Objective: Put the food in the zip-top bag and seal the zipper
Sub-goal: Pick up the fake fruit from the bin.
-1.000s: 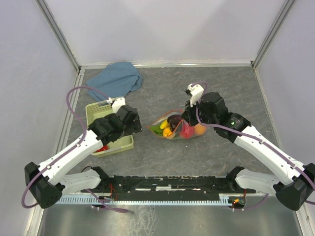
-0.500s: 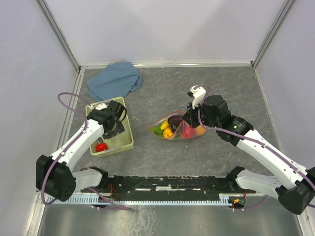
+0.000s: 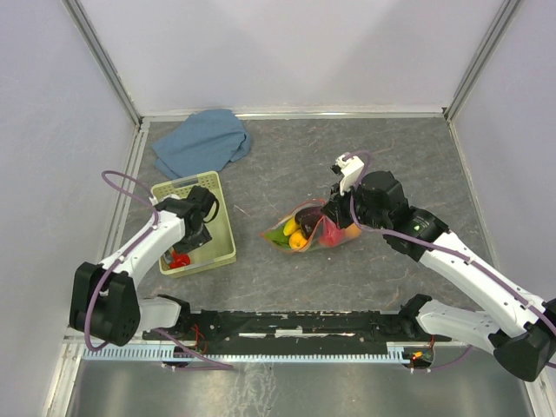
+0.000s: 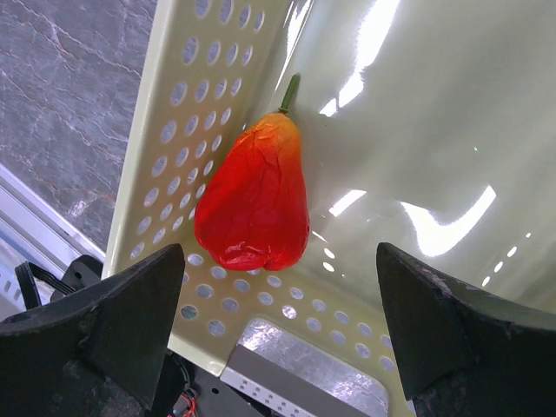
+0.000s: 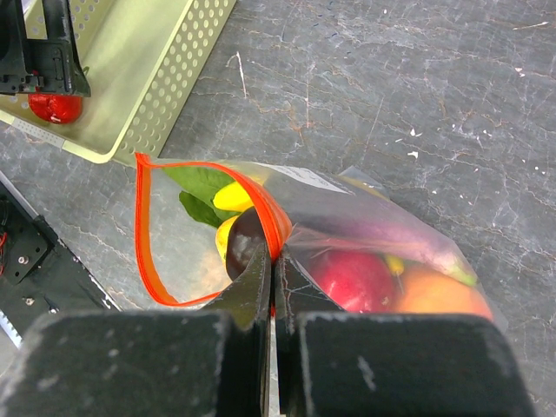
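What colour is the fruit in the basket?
The fruit is red, orange toward one end; best in left wrist view.

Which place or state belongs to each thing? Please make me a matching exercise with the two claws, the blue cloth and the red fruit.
Things:
1. left claw
2. right claw
3. blue cloth
4. red fruit

Places or states:
A. lies in the pale green basket
B. shut on the orange edge of the zip-top bag
C. open above the basket
D. bunched at the far left of the table

Pairs: 1-C, 2-B, 3-D, 4-A
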Available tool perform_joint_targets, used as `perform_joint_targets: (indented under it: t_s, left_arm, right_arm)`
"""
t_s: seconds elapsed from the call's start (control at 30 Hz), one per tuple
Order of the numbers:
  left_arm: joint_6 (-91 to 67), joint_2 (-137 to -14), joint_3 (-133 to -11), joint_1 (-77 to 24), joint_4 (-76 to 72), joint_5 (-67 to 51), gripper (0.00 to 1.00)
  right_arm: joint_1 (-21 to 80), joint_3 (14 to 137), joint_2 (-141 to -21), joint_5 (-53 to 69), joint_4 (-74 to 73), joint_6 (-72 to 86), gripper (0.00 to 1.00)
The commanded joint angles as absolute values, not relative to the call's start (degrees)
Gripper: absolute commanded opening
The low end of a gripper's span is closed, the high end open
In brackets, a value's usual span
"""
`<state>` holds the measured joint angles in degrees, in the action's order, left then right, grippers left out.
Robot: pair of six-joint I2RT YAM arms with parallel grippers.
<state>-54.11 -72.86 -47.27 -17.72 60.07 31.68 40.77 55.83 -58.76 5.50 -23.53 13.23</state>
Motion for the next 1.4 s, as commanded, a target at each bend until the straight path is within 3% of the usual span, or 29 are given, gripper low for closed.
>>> perform_joint_targets:
  t_s: [0.0,0.67,0.93,1.03,1.37]
  left_arm:
    - [-56.60,-74.32,-45.31,-17.05,55.79,33.60,0.97]
    - [-54.63,-78.15,-42.07,-16.57,44.41,32.58,0.94]
    - [-53.30,-78.95,-40.58,-15.84,39.37,34.79,0.88]
    - [-52.64,-79.29,-40.06,-15.62,37.60,34.92,0.84]
    - [-49.41,-75.20,-39.97,-15.56,36.21,30.62,0.57]
  right_arm:
    - [41.19,55.99,-56.79,4.66,-19.14,13.10,0.02]
    - [41.14,55.99,-57.44,4.40,-19.07,13.09,0.02]
    - [41.13,55.99,-57.87,4.47,-18.98,13.10,0.02]
    - [41.20,56.10,-58.04,4.46,-19.03,13.10,0.02]
    - [41.17,57.26,-59.16,3.60,-20.50,12.79,0.02]
